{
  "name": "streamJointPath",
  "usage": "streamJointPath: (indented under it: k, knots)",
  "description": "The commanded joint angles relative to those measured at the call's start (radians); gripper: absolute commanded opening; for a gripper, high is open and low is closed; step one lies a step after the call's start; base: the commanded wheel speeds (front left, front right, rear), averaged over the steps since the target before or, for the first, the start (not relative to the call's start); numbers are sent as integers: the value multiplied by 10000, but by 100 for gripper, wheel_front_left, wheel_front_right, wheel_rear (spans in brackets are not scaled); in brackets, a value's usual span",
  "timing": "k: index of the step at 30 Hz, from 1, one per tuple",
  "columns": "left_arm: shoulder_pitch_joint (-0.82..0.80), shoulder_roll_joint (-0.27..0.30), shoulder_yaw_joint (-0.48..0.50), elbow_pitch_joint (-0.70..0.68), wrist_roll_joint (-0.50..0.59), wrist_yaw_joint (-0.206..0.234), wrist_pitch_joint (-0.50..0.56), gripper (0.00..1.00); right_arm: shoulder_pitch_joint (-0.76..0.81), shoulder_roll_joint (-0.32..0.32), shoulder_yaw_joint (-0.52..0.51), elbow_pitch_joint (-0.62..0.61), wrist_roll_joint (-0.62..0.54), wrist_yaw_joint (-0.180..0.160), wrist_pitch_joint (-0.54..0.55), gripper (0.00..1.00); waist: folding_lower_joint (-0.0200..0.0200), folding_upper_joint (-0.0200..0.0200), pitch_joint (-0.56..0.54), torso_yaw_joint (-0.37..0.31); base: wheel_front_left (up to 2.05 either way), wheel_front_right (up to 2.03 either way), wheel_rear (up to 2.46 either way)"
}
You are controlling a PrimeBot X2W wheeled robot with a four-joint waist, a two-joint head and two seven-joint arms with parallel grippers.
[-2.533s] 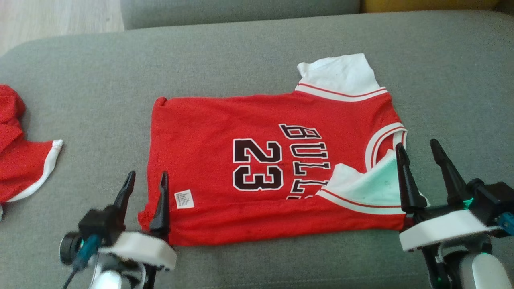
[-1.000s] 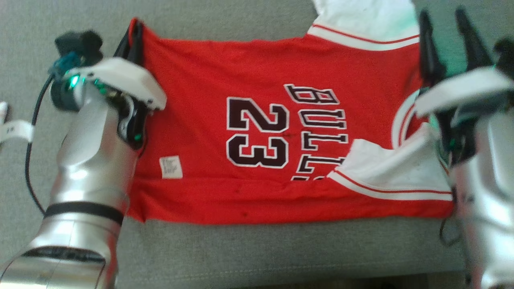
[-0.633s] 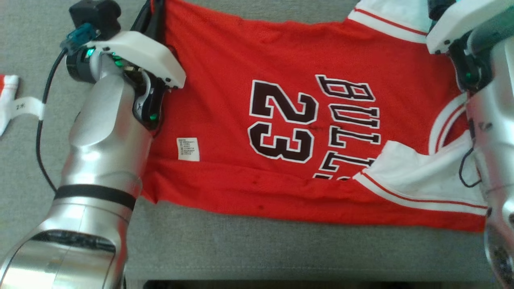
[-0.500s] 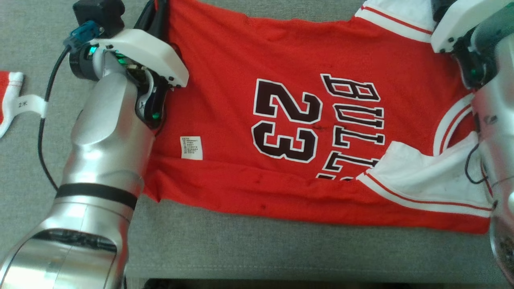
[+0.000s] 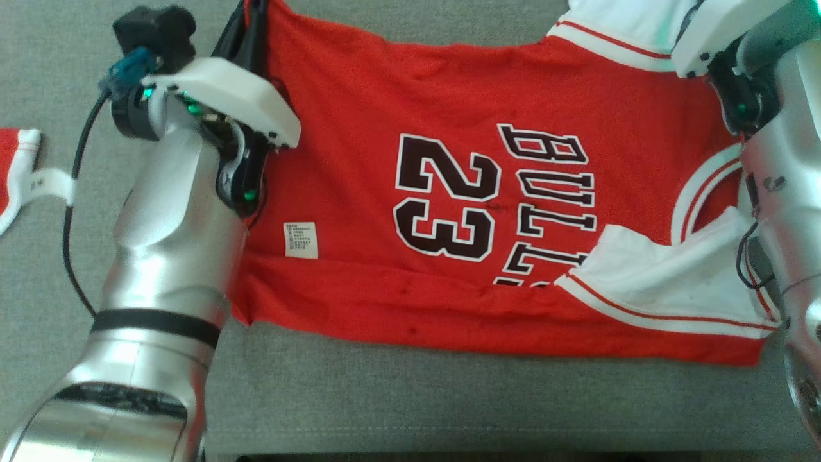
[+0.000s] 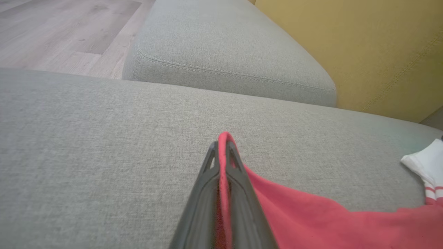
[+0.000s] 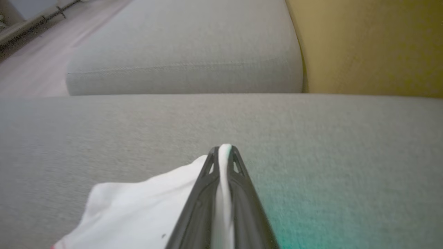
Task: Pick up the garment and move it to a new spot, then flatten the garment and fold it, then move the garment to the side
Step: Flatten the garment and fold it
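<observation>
Your left gripper [image 6: 222, 152] clamps the far-left red corner of the jersey [image 5: 359, 96]; right gripper [image 7: 224, 154] clamps white fabric, probably its sleeve [image 7: 138, 207]; open cushion [image 6: 86, 138] lies beyond.

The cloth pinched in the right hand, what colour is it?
White: it is a sleeve of the red garment, clearest in the right wrist view.

"23" and "BULLS" on red jersey [image 5: 487, 160]
</observation>
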State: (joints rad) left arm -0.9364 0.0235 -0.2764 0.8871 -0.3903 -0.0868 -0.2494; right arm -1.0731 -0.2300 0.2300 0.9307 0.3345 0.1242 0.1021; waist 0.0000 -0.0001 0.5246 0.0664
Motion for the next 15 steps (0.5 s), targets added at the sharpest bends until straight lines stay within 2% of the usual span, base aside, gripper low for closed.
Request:
streamJointPath:
  k: [1,9,15]
  knots:
    - [190,374,347,-491,-88,77,-122,0,177,-7,271,-619,223,65,-286,0,0,1,-184,-78,0,0,0]
    - [1331,570,724,-1590,-92,116,-123,0,1378,-560,799,-2421,996,65,-1075,0,0,1,-739,-239,0,0,0]
    - [2904,665,981,-2820,-400,73,-123,0,3529,-1003,583,-4699,1478,65,-1561,0,0,1,-1293,-462,0,0,0]
